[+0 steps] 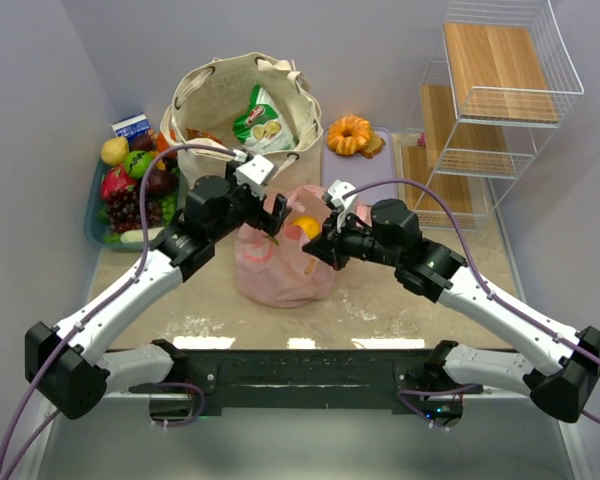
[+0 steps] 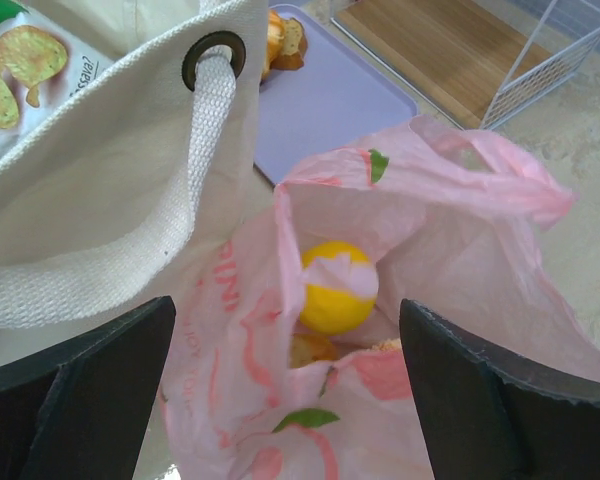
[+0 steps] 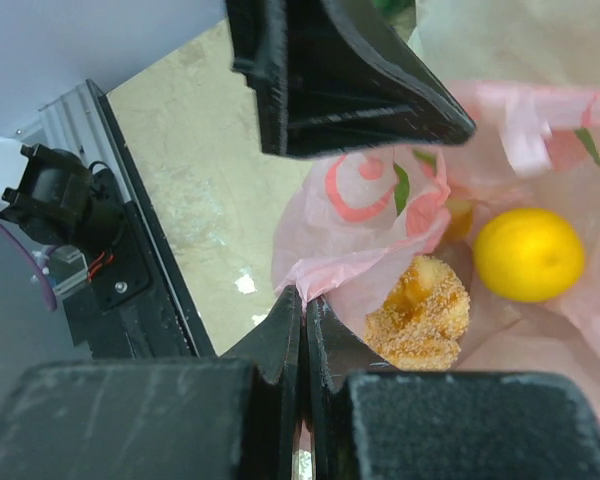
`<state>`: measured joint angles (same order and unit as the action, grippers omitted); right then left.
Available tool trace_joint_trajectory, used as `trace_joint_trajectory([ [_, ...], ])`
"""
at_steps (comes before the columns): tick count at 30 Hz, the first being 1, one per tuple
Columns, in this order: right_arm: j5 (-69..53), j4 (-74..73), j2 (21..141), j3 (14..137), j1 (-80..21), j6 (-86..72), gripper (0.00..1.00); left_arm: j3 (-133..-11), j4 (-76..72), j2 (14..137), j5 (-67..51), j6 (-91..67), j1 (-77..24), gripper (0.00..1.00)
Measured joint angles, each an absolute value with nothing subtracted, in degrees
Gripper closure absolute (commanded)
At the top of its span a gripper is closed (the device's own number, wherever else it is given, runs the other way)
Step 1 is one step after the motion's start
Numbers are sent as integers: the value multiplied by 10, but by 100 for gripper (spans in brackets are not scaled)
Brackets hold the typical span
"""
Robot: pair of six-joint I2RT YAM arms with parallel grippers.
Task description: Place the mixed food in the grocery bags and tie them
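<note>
Pinching pink bag (image 3: 365, 205) rim: right claw (image 3: 302, 300) (yellow fruit (image 3: 528, 253) inside bag) | left claw (image 2: 285, 320): spread wide

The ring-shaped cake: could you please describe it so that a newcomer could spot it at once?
Find the cream canvas tote at the back of the table. Right of it lies a lilac tray, and the ring-shaped cake sits at its far end. It is the only orange ring with a hole.
</note>
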<state>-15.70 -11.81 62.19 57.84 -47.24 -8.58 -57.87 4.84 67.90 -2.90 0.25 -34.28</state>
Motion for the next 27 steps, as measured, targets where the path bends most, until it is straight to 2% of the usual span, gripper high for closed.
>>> trace_joint_trajectory([
  [2,-154,-120,622,579,-472,-85,100,-579,54,661,-43,13,-328,0],
  [5,-145,-131,622,583,-472,-83,100,-579,49,623,-74,11,-241,0],
  [8,-141,-133,621,585,-472,-82,100,-588,51,597,-67,10,-133,0],
  [15,-133,-133,614,585,-472,-81,100,-599,61,594,-47,-20,13,0],
  [19,-129,-133,614,585,-472,-80,100,-596,60,612,-38,-53,126,0],
  [23,-129,-133,613,585,-472,-79,100,-584,51,663,-30,-71,191,0],
  [27,-129,-130,608,585,-472,-79,100,-566,53,739,-41,-90,238,10],
])
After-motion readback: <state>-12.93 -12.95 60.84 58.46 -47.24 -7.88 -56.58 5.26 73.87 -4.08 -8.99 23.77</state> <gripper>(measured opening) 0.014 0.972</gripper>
